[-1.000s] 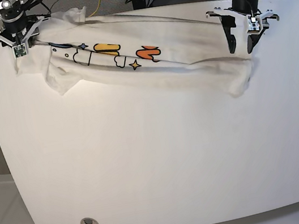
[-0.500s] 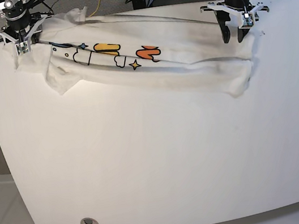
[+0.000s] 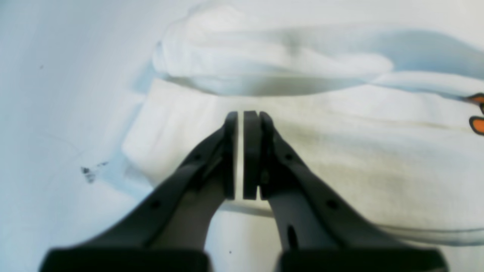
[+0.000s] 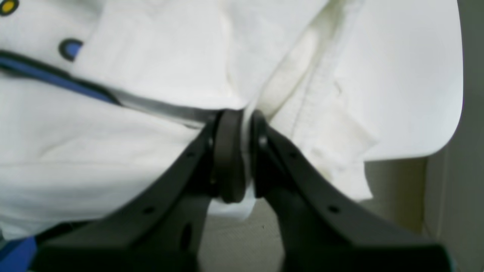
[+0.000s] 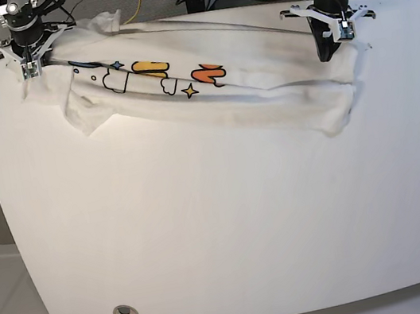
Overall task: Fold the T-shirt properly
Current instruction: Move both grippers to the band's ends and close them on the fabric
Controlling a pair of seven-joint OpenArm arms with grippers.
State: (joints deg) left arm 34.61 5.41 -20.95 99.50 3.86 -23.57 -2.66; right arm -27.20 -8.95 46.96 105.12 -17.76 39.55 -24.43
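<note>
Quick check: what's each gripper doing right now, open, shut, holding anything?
Left gripper: shut on the T-shirt, pinching its far edge.
Right gripper: shut on the T-shirt, cloth between its pads.

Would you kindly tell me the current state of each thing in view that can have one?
T-shirt: bunched into a long wrinkled strip across the far side of the table, not neatly folded.
Left gripper: shut, thin strip of white between its pads.
Right gripper: shut on the T-shirt's edge.
Table: bearing the shirt.
</note>
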